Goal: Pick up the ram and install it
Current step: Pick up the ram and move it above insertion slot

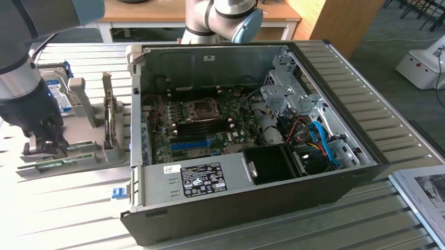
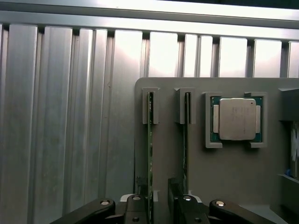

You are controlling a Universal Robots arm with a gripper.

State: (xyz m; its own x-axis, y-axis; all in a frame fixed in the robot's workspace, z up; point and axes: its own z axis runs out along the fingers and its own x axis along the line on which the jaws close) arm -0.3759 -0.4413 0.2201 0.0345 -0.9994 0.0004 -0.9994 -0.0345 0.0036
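Two green sticks stand on edge in slots of the grey holder [image 2: 168, 140] in the wrist view. The ram [image 2: 150, 140] is the one nearer the holder's edge, and the fingers [image 2: 174, 200] are released, straddling its near end. A silver processor [image 2: 237, 119] lies in a pocket beyond the second stick [image 2: 187, 135]. In the exterior view we see the arm [image 1: 21, 99] standing over that holder at the tabletop's [image 1: 70, 219] edge, on the exterior view's left, beside the open computer case [image 1: 243, 198].

Exterior view looks down from afar over the case [image 1: 243, 208]; wrist view — close, straight down — shares the parts holder [image 1: 87, 117] [image 2: 224, 172].
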